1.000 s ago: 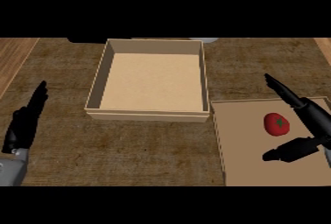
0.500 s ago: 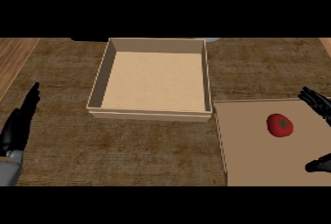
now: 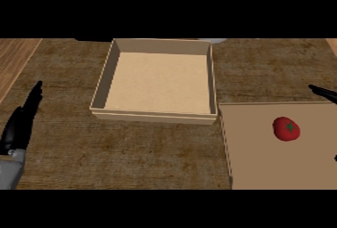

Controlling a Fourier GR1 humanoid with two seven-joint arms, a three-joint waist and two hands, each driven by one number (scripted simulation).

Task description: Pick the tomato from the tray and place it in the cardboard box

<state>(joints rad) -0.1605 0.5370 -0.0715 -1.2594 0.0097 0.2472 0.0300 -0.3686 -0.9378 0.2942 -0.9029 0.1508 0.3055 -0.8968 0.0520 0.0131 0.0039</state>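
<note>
A red tomato with a green stem mark lies on the flat brown tray at the lower right. An open cardboard box with nothing inside sits in the middle, left of and beyond the tray. My right hand shows only as straight black fingertips at the right edge, beyond the tray's far corner and apart from the tomato. My left hand rests open at the left edge, fingers straight and pointing away.
The counter is dark wood grain, with a lighter wooden strip at the far left. A pale object peeks out just behind the box's far right corner.
My right hand has drawn back to the right, from over the tray beside the tomato to almost out of view. The left hand shifted slightly left. Tomato and box are unmoved.
</note>
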